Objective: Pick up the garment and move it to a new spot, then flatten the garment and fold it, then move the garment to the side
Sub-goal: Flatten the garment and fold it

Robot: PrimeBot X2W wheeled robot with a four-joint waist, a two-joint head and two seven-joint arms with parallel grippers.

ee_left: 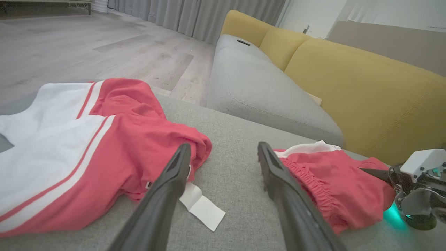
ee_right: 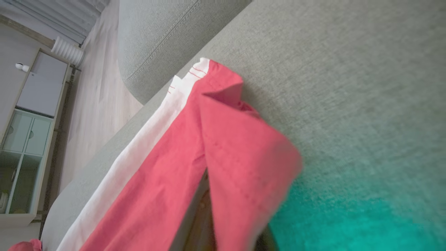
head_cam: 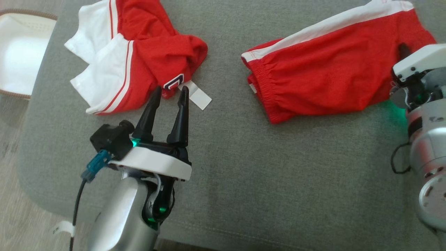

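Final stage: right gripper [head_cam: 404, 51] pinched on red shorts [head_cam: 331, 76] at right edge of cushion [head_cam: 244, 174], left gripper [head_cam: 170, 90] spread; only move to the side pending.

Gap: bare cushion [head_cam: 237, 167] between jersey [head_cam: 146, 59] and shorts [head_cam: 331, 69] — open.
Obstacle: white tag [head_cam: 198, 97] lying flat just beside jersey.

Shorts [ee_right: 167, 181]: red, white side band, one red flap folded up close to the lens.
Cushion [ee_right: 348, 87]: grey fabric beneath, green glow lower right.
Floor [ee_right: 97, 97]: pale wood, at left.
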